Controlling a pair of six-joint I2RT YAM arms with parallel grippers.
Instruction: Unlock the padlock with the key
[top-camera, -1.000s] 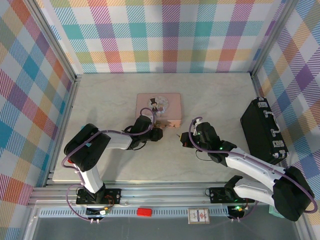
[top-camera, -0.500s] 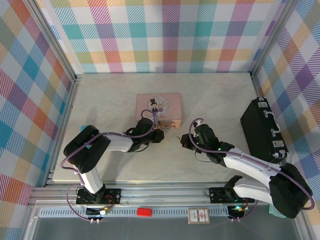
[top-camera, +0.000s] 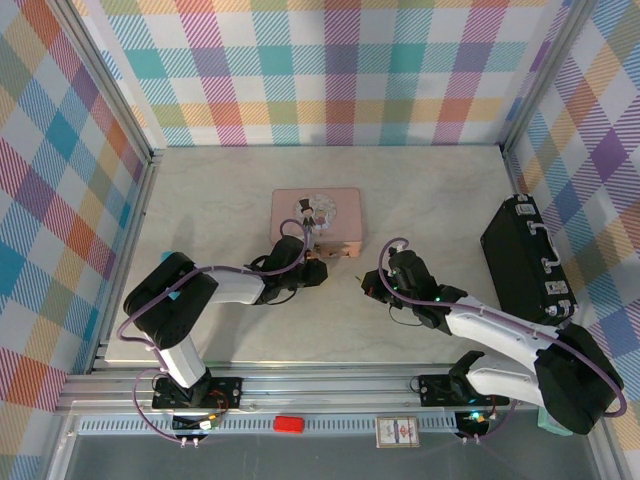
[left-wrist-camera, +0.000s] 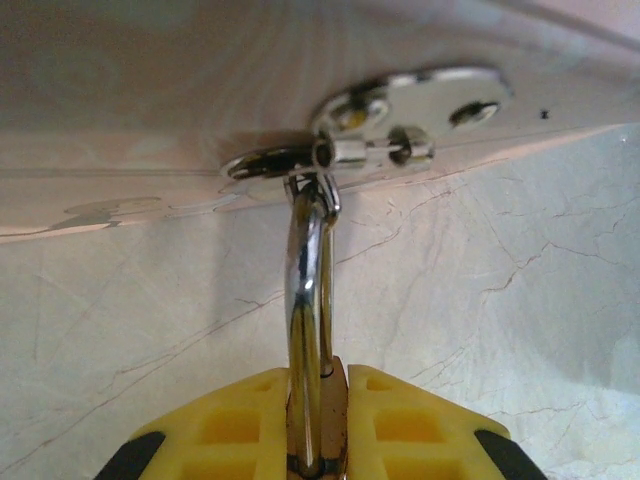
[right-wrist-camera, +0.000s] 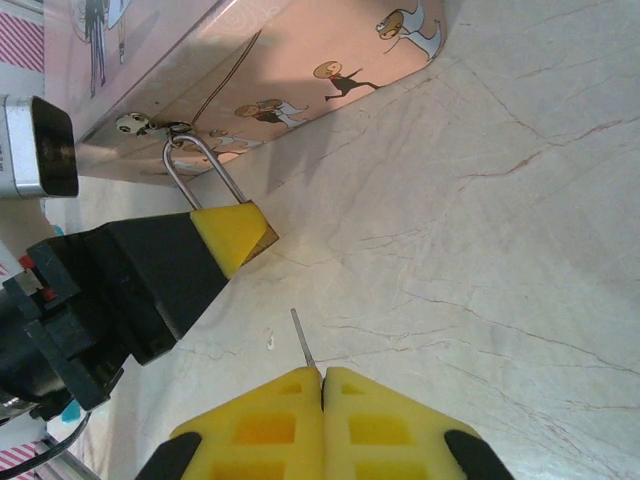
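Marble worktop (top-camera: 220, 200), centre: on the rectangular pink cartoon-printed tin (top-camera: 318, 212), my left gripper (left-wrist-camera: 318, 430) pinches the tiny brass padlock (right-wrist-camera: 258, 232) hung from its near-side silver hasp (left-wrist-camera: 420, 100); my right gripper (right-wrist-camera: 322, 385), closed tight, grips the thin grey metal key (right-wrist-camera: 302, 342) nearby.

The padlock (right-wrist-camera: 262, 238) is tiny, with a brass-gold body and a thin silver shackle (left-wrist-camera: 306, 262). In the right wrist view it sits tilted in the upper left of the frame. Its body is pinched in the left claw (right-wrist-camera: 245, 235), and its shackle is threaded through the clasp (left-wrist-camera: 372, 150) of the pink tin (right-wrist-camera: 300, 70). The key (right-wrist-camera: 302, 348) is a thin, dull grey sliver sticking out of the closed right claw (right-wrist-camera: 322, 385) at bottom centre. Its tip points up toward the padlock but stays apart from it.
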